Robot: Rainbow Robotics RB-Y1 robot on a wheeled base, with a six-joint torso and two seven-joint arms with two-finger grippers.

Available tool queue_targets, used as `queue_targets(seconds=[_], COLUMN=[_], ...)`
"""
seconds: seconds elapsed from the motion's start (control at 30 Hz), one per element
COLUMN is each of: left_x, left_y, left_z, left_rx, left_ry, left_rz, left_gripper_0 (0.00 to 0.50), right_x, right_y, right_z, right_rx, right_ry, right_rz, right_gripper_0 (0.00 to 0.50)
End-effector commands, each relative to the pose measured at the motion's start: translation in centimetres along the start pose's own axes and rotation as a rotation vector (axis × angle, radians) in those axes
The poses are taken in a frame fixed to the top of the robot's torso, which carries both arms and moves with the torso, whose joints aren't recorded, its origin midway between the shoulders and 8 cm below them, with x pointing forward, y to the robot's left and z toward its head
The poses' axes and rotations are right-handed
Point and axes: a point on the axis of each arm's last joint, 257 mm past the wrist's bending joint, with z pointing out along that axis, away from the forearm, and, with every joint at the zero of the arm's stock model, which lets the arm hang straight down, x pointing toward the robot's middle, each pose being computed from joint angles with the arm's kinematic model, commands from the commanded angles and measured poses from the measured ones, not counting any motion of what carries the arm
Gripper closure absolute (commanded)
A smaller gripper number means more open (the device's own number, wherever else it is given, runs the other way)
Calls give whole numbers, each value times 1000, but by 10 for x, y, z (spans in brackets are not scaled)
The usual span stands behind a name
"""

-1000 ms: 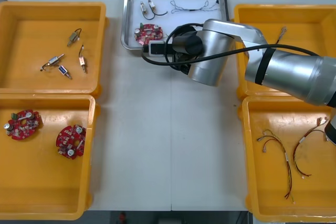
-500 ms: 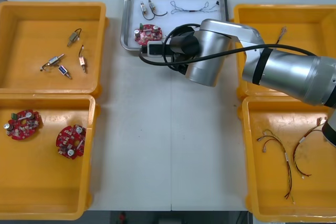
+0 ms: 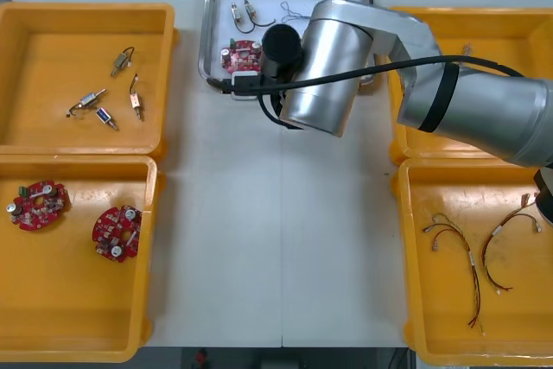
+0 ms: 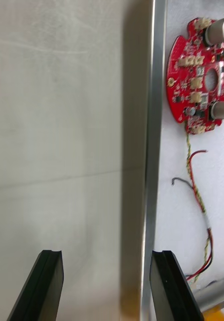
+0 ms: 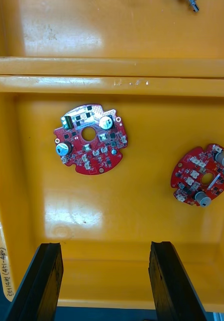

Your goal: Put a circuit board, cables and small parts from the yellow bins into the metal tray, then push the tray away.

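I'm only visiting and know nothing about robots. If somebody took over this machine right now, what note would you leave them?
Grippers: the right gripper is open at the near rim of the metal tray. The left gripper is open and idle above a yellow bin holding two spare boards.
Done: the tray holds a circuit board, a red and yellow cable and small metal parts.
Left: push the tray away.

My right gripper (image 4: 106,258) now farther across the counter (image 4: 67,125), reaching the metal tray (image 4: 154,75) at its near rim, my right arm (image 3: 328,66) now covering more of its white inside
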Motion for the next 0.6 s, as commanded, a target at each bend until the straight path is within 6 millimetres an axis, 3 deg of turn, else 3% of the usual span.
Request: queue_targets(seconds=[0.03, 0.33, 0.6], left_x=[-6, -6, -6], left_y=[12, 12, 12], left_z=[-13, -13, -13], left_rx=[-41, -41, -41], left_ry=[-25, -25, -25], left_rz=[-41, -41, -41], left_gripper_0=[0, 0, 0], right_x=[2, 44, 90], right_y=[-22, 12, 26], right_z=[-42, -83, -109], right_rx=[-15, -187, -220], right_ry=[-3, 62, 151], right_rz=[191, 665, 927], right_gripper_0=[0, 0, 0])
